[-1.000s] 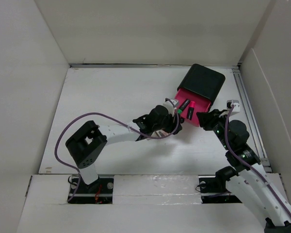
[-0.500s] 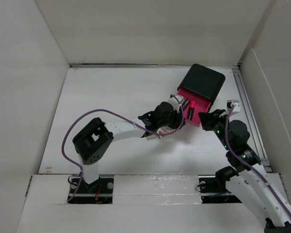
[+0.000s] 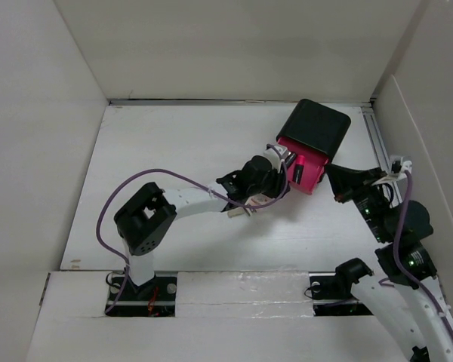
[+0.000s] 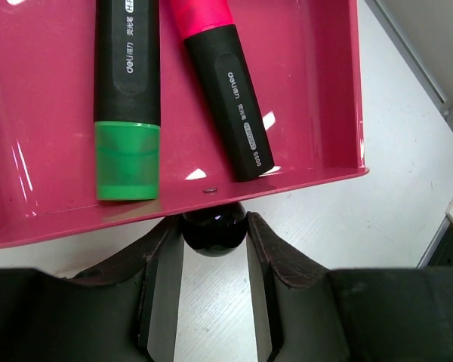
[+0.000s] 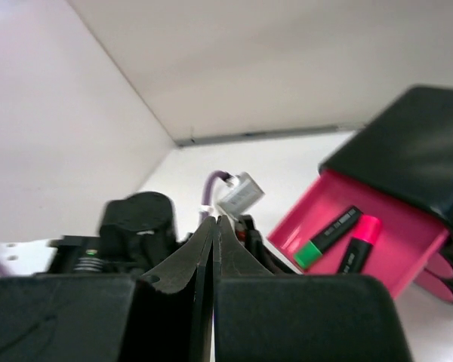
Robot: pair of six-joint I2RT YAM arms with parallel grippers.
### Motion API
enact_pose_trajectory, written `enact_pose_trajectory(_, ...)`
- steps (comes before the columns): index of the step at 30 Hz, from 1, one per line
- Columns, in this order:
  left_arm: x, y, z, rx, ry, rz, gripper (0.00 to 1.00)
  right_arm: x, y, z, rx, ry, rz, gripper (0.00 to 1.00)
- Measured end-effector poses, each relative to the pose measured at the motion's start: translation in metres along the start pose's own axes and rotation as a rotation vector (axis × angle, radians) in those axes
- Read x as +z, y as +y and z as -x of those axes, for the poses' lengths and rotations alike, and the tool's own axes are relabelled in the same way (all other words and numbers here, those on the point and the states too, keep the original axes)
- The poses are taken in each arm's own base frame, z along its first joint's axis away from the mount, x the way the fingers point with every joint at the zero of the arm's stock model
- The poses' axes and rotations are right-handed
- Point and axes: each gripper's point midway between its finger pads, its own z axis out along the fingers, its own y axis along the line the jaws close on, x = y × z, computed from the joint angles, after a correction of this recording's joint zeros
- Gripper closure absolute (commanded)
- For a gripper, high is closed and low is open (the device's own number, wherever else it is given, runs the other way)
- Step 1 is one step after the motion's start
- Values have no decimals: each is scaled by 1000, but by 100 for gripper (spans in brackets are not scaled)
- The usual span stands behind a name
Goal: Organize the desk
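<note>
Clamping the black knob (image 4: 214, 235) of a pink drawer (image 4: 45, 113) holding green-capped and pink-capped highlighters (image 4: 127, 83), the left gripper (image 4: 214, 226) reaches forward while the right gripper (image 5: 214, 226) hangs pinched closed, empty.

Flat white desk (image 3: 174, 151), apparently matte

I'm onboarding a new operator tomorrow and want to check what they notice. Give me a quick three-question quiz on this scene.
1. True or false: the right gripper holds a highlighter.
2. What is the left gripper closed around? A: the black knob. B: a green cap. C: a purple cable.
3. Fill in: the pink drawer holds the green-capped highlighter and a ___-capped one.

Key: 1 false, it is shut on nothing; 2 A; 3 pink.
</note>
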Motion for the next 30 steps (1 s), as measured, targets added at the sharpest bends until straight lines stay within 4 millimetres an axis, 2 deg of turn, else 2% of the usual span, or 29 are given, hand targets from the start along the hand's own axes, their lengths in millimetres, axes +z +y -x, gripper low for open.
enact_pose_trajectory(5, 3, -3, 15, 1, -32, 2, 100, -21, 25, 34, -5, -91, 89, 100)
enact_pose_trajectory(11, 6, -6, 31, 3, -62, 11, 100, -39, 37, 54, -7, -168, 138, 100)
enact_pose_trajectory(17, 24, -9, 53, 21, -103, 27, 100, -35, 38, 49, -2, -146, 145, 99)
enact_pose_trajectory(30, 65, -3, 78, 31, -160, 70, 96, -29, 31, 33, 4, -100, 129, 99)
